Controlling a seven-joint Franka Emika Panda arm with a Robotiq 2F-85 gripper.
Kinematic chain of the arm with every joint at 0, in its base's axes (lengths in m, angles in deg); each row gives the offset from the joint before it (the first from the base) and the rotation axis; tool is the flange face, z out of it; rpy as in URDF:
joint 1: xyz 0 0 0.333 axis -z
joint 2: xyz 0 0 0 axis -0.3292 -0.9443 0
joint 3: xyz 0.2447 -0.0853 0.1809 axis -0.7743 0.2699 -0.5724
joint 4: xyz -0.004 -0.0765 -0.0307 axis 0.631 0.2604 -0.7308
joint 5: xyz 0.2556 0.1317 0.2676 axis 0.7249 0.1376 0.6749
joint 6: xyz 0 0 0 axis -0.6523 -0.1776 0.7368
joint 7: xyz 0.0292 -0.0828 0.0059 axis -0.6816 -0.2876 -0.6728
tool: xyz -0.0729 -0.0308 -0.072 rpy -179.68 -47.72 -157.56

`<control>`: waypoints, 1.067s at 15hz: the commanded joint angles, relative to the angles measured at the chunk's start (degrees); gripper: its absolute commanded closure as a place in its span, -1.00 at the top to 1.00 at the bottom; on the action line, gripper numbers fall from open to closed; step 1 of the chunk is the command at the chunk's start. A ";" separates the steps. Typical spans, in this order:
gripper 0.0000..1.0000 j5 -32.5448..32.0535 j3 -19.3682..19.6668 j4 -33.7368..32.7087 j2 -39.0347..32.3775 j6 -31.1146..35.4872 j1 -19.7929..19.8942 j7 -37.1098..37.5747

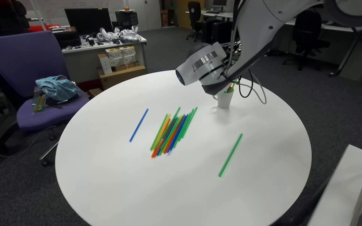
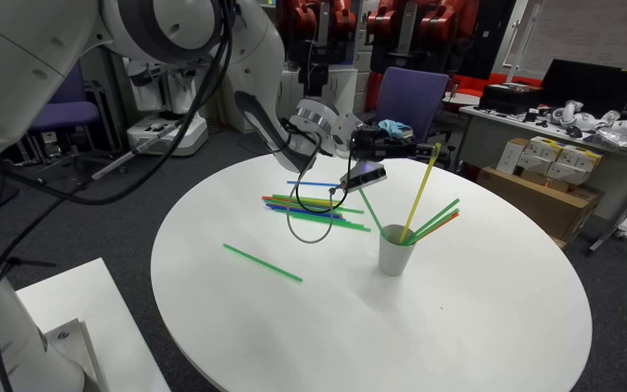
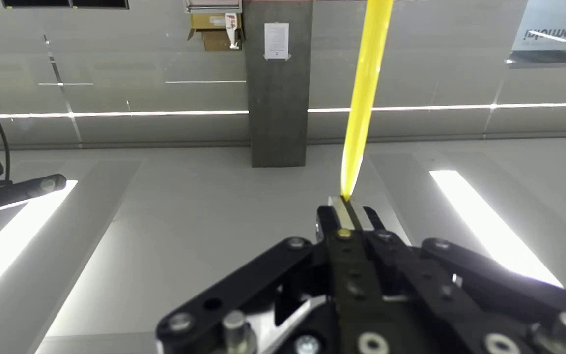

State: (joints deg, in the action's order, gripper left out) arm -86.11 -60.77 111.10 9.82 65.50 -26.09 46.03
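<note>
Pinching the yellow straw (image 2: 420, 190) near its top in my gripper (image 2: 431, 151), I hold it unreleased, its lower end inside the white cup (image 2: 392, 261), right of centre in an exterior view. Green and orange straws (image 2: 438, 216) already lean there. Left outside: a mixed bunch (image 1: 178, 133) mid-frame, a lone blue straw (image 1: 138, 125) beyond its left, a lone green straw (image 1: 230, 155) lower right.
</note>
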 commanded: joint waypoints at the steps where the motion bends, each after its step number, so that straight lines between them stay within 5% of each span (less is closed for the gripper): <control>1: -1.00 -0.42 -0.93 -1.70 -0.93 0.09 0.99 5.99; 7: -1.00 0.65 -1.76 -1.62 -0.94 0.99 1.40 12.27; 15: -1.00 5.31 -3.54 -1.07 -1.84 6.38 2.28 11.61; 16: -0.48 5.77 -3.52 -0.95 -2.03 7.07 2.23 11.39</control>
State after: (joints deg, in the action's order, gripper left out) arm -81.78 -63.41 110.70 8.09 70.71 -24.95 57.97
